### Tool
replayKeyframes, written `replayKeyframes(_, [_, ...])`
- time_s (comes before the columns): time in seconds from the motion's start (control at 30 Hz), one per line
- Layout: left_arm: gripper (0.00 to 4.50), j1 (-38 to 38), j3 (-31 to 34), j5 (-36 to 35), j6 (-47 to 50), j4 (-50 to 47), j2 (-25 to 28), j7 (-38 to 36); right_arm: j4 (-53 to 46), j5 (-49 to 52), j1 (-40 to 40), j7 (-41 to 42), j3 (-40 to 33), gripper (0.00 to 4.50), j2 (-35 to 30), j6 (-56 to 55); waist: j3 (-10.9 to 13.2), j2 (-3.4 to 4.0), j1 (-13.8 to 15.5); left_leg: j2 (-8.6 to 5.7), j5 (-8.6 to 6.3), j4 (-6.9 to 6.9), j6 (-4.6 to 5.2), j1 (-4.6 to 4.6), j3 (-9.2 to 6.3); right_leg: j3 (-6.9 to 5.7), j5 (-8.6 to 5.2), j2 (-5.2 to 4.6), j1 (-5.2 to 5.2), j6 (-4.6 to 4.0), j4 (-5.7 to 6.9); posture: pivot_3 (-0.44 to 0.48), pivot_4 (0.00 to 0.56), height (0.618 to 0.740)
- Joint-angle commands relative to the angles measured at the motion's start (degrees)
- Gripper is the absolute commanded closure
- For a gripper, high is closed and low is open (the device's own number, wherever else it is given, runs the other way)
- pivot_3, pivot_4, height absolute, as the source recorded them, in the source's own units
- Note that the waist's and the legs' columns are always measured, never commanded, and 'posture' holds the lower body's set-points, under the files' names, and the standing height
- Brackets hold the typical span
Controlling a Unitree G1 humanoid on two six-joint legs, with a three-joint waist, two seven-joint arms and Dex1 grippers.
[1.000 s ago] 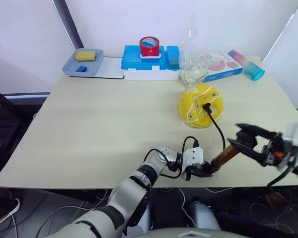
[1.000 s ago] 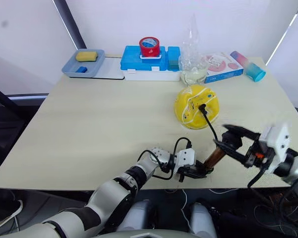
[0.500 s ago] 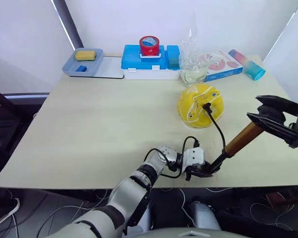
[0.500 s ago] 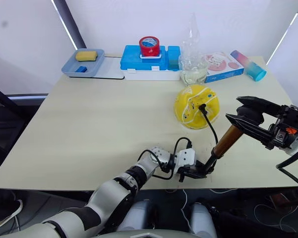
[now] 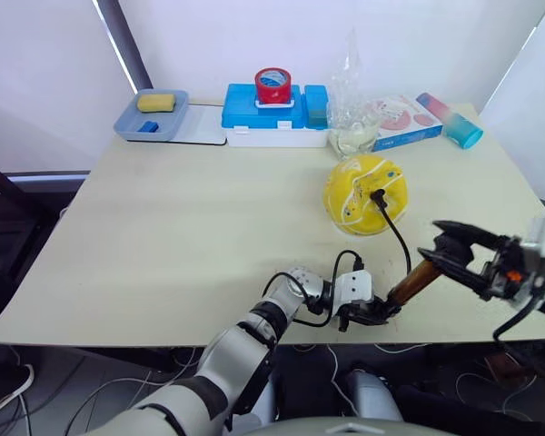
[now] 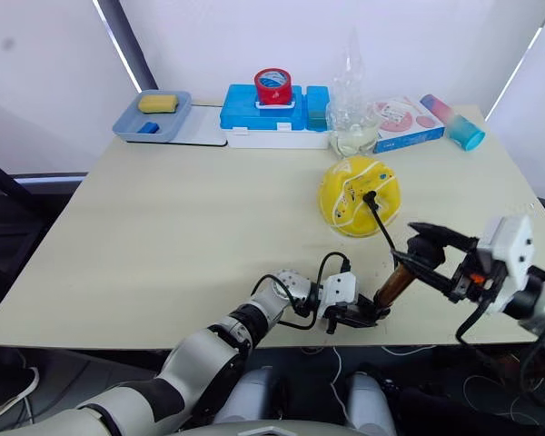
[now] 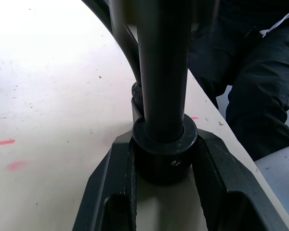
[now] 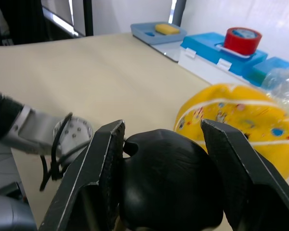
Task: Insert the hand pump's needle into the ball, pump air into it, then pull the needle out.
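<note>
Down again goes the right gripper (image 5: 454,247), its black fingers clamped on the slim copper-brown hand pump's (image 5: 409,282) handle; the left gripper (image 7: 164,192) clamps its base at the table edge (image 5: 163,327). Needle (image 5: 378,193) sits in the one yellow striped rubber ball (image 5: 365,193). Stroke straight along the barrel, base pinned.

Yellow ball (image 5: 366,193) on table, needle (image 5: 377,193) inserted, copper hand pump (image 5: 409,283) tilted near front edge

Yellow ball (image 5: 365,193) with white stripes, copper-brown hand pump (image 5: 412,282) with black ends, red tape roll (image 5: 273,84)
</note>
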Motion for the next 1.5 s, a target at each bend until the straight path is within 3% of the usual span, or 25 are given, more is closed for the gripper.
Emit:
replayKeyframes(0.03, [3.39,1.02,-1.16,1.77,0.89,1.93,0.17,-0.65,6.82,-7.18,1.62,0.27,4.15,2.45,3.72,-5.42,-0.03,-0.06,-0.01,0.01,0.0,0.0,0.0,0.0,-0.05,0.13,0.0,0.09,0.02,0.0,-0.01,0.0,0.15,0.737])
replayKeyframes(0.23, [3.39,1.11,-1.24,1.87,0.97,2.01,0.32,-0.8,4.61,-4.13,0.52,0.1,1.69,2.45,4.32,-5.6,-0.05,-0.02,-0.01,0.01,0.01,0.01,-0.01,0.04,-0.1,0.65,0.0,0.32,0.05,0.02,-0.03,0.0,0.15,0.737])
replayKeyframes(0.27, [3.39,1.12,-1.28,1.91,0.99,2.04,0.34,-0.79,3.39,-2.49,0.41,0.01,0.22,2.45,3.62,-4.58,-0.05,-0.02,-0.01,0.01,0.01,0.01,-0.03,0.04,-0.2,1.43,-0.03,0.72,0.05,0.07,-0.06,0.0,0.15,0.737])
replayKeyframes(0.4, [3.39,1.1,-1.3,1.97,1.04,2.08,0.37,-0.79,-0.51,3.47,-0.26,-0.68,-5.01,2.45,1.15,-0.31,0.0,0.09,0.05,-0.01,0.02,0.0,-0.04,-0.01,-0.28,2.13,-0.08,0.82,0.02,0.15,-0.07,0.0,0.15,0.737])
replayKeyframes(0.73, [3.39,1.46,-1.45,2.0,0.7,1.97,0.67,-1.3,-7.67,25.17,-3.96,-4.39,-24.32,2.45,-9.39,12.07,0.07,0.17,0.0,-0.05,0.01,0.0,-0.04,-0.07,-0.22,3.51,-0.13,1.53,0.0,0.27,-0.18,0.0,0.15,0.737])
replayKeyframes(0.93, [3.39,1.68,-1.45,1.94,0.66,1.89,0.61,-1.59,-7.22,31.37,-7.02,-6.62,-28.77,2.45,-14.29,17.54,0.08,0.15,0.03,-0.02,0.02,-0.01,-0.03,-0.11,-0.19,3.69,-0.13,1.57,-0.07,0.26,-0.19,0.0,0.15,0.737])
replayKeyframes(1.07, [3.39,1.66,-1.54,2.12,0.8,1.94,0.52,-1.33,-8.11,29.94,-6.53,-5.5,-26.96,2.45,-14.66,19.51,0.08,0.19,0.01,-0.02,0.01,-0.01,-0.03,-0.15,-0.03,3.72,-0.13,1.54,-0.15,0.26,-0.19,0.0,0.15,0.737])
replayKeyframes(1.27, [3.39,1.18,-1.49,2.14,1.14,2.13,0.16,-0.83,-8.71,19.17,-1.1,-2.85,-17.55,2.45,-8.72,16.19,-0.03,0.01,-0.11,-0.03,0.01,-0.01,-0.01,-0.15,-0.01,3.76,-0.13,1.54,-0.14,0.26,-0.22,0.0,0.15,0.737])
replayKeyframes(1.5, [3.39,0.89,-1.44,2.19,1.17,2.1,0.26,-0.7,-3.26,-2.62,4.87,-2.64,-0.67,2.45,-0.8,3.52,-0.21,-0.16,-0.13,-0.03,0.01,-0.01,-0.02,-0.05,-0.07,4.35,-0.21,1.69,-0.13,0.39,-0.2,0.0,0.15,0.737])
